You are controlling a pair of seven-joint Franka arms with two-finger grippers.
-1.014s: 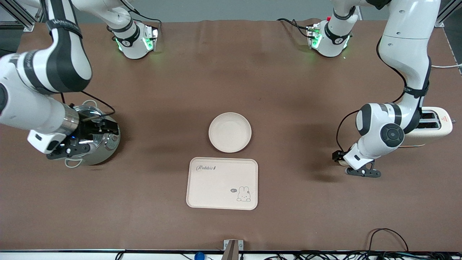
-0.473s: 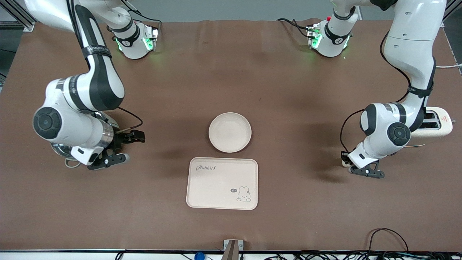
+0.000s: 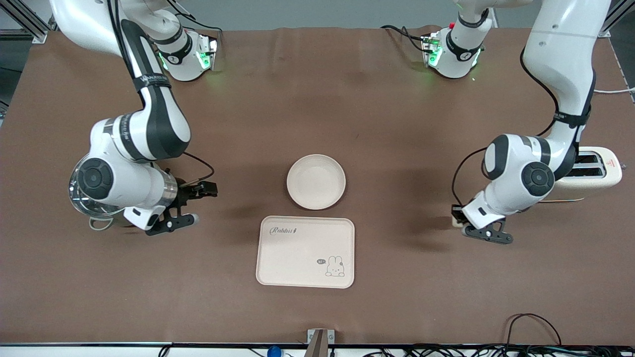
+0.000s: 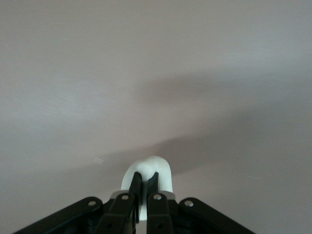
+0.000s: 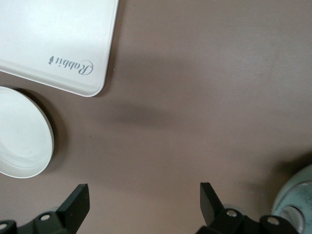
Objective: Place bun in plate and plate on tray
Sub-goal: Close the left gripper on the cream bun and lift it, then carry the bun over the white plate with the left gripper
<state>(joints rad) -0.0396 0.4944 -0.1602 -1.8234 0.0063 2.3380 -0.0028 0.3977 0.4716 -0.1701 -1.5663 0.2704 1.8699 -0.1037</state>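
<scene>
The round cream plate (image 3: 316, 181) sits mid-table, just farther from the front camera than the Rabbit tray (image 3: 305, 251). My left gripper (image 3: 471, 229) is shut on the small cream bun (image 3: 457, 224) and is low over the bare table beside the toaster. In the left wrist view the bun (image 4: 157, 168) bulges out past the closed fingertips of the left gripper (image 4: 145, 181). My right gripper (image 3: 194, 204) is open and empty over the table between the steel pot and the plate. The right wrist view shows the right gripper (image 5: 144, 200), the plate (image 5: 19, 141) and the tray (image 5: 53, 39).
A cream toaster (image 3: 593, 173) stands at the left arm's end of the table. A shiny steel pot (image 3: 88, 210) stands at the right arm's end, partly under the right arm, and also shows in the right wrist view (image 5: 295, 200). Brown cloth covers the table.
My right arm has swung off the steel pot toward the plate. My left gripper, with the bun in it, has shifted slightly toward the middle of the table.
</scene>
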